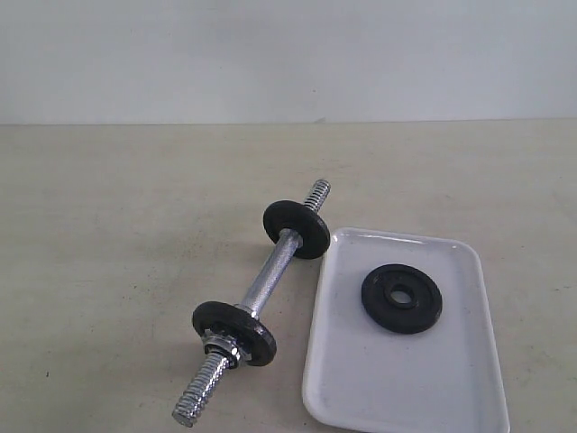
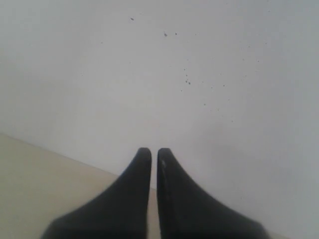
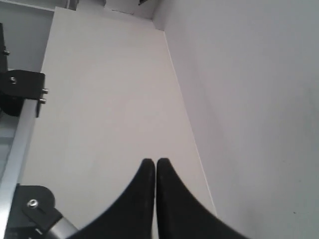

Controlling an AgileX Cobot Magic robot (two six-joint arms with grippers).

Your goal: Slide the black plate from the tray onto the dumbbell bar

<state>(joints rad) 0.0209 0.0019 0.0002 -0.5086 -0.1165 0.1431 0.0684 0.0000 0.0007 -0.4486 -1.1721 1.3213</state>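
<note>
One black plate [image 1: 402,299] lies flat in the far half of the white tray [image 1: 361,388] at the right of the exterior view. Left of the tray the chrome dumbbell bar [image 1: 270,271] lies slantwise on the table. It carries a black plate near its far end [image 1: 297,229] and another near its near end [image 1: 233,332], held by a silver star nut [image 1: 223,345]. Neither arm shows in the exterior view. My left gripper [image 2: 154,152] is shut and empty, facing a pale wall. My right gripper [image 3: 155,162] is shut and empty too, away from the objects.
The beige table [image 1: 117,225] runs wide to the left and behind the bar, ending at a pale wall [image 1: 288,54]. In the right wrist view a metal frame rail with black brackets [image 3: 20,124] runs along one side.
</note>
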